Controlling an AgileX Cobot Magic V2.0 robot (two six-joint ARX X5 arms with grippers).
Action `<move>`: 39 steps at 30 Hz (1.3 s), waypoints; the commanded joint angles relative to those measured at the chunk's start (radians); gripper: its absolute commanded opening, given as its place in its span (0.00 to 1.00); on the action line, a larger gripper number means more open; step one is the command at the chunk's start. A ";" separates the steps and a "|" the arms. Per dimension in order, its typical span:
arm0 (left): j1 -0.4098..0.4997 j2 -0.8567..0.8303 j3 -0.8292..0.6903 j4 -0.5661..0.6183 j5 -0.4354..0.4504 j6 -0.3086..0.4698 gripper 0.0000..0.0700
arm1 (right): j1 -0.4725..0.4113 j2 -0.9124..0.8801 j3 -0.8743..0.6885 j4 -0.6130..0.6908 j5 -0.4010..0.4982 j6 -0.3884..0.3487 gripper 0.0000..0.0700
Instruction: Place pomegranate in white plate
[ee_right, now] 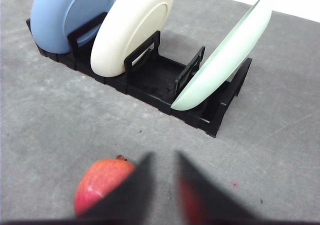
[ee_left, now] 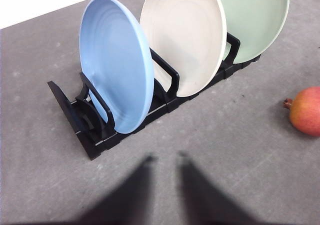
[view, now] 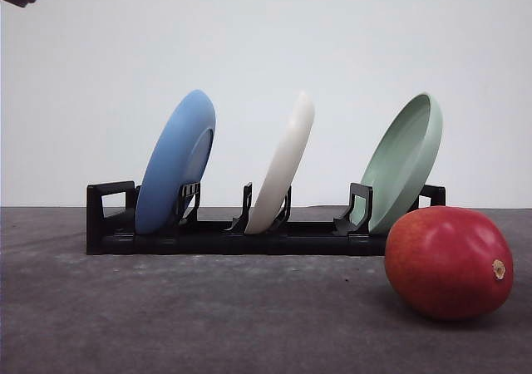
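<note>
Grey matte tabletop point(view: 208, 316) runs back to a plain white wall. On it stands a black rack point(view: 112, 224) holding three plates on edge, all leaning the same way: a blue plate point(view: 176, 159) at the left, the white plate point(view: 284, 162) in the middle slot, a green plate point(view: 405, 159) at the right. The white plate stands with open gaps between it and its neighbours, gripped by the rack's black uprights at its base.

The pomegranate point(view: 447, 262) lies on the table in front of the rack's right end, just below the green plate in the front view, apart from the rack, its tan nub turned to the right.

In the right wrist view the right gripper point(ee_right: 162, 185) hangs over the fruit, its dark fingers parted with a clear gap, one finger overlapping the red skin; whether it touches cannot be told. In the left wrist view the left gripper point(ee_left: 165, 185) is likewise parted, holding nothing, over bare table before the blue plate, the pomegranate well off to one side.
</note>
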 commanded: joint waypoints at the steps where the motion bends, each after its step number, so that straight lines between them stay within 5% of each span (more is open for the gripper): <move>1: -0.006 0.003 0.021 0.005 0.002 0.017 0.51 | 0.005 0.003 0.017 0.011 0.000 -0.009 0.53; 7: -0.028 0.008 0.021 0.027 0.025 0.020 0.52 | 0.005 0.002 0.017 0.012 0.000 -0.008 0.54; 16: -0.136 0.122 0.021 0.222 0.015 0.020 0.52 | 0.005 0.002 0.017 0.015 -0.001 -0.004 0.54; 33: -0.350 0.578 0.024 0.739 -0.181 0.015 0.52 | 0.005 0.002 0.017 0.050 0.000 -0.004 0.54; 39: -0.388 0.744 0.069 0.828 -0.226 -0.019 0.51 | 0.005 0.002 0.017 0.048 0.000 -0.004 0.54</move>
